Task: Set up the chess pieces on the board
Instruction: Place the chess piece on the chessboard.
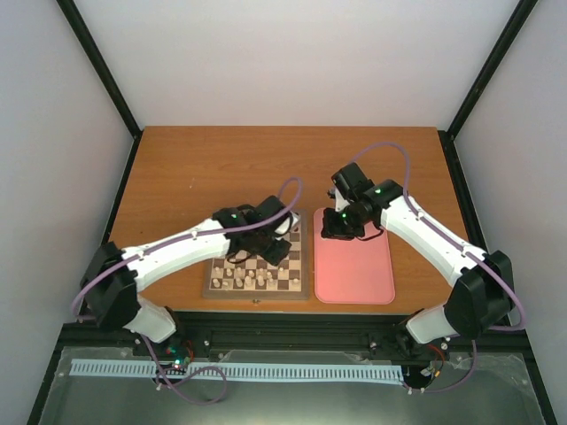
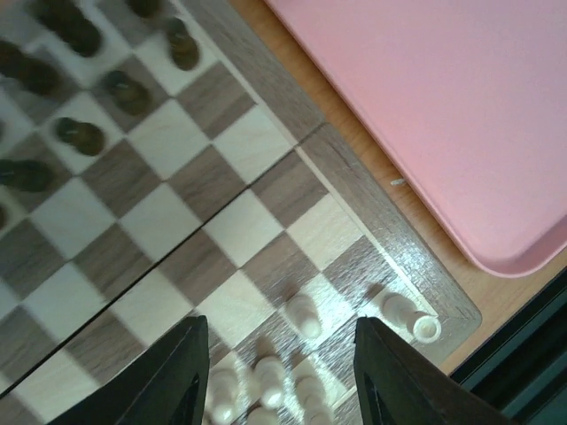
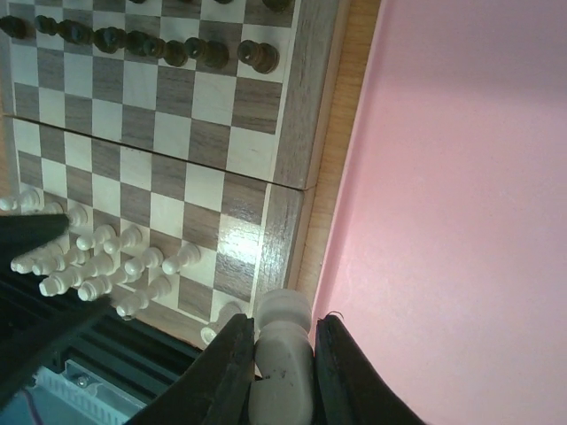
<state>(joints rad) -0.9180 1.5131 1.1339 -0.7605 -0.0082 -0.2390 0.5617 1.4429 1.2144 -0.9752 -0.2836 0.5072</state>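
Cream pieces [image 1: 237, 276] crowd the near rows of the board [image 1: 257, 295] overhead. Left wrist: my left gripper [image 2: 279, 376] hangs wide open, empty, above them. Right wrist: right gripper [image 3: 282, 336] pinches one piece [image 3: 283, 308] lengthwise at the tray [image 3: 461, 221] edge; board lies leftward.

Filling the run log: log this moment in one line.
left gripper open over board | right gripper shut on chess piece by pink tray

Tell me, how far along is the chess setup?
Nearly done, it seems. The dark pieces line the far rows of the board; white pieces crowd the near rows. The right gripper holds one more white piece, not yet placed. The left gripper hovers open.
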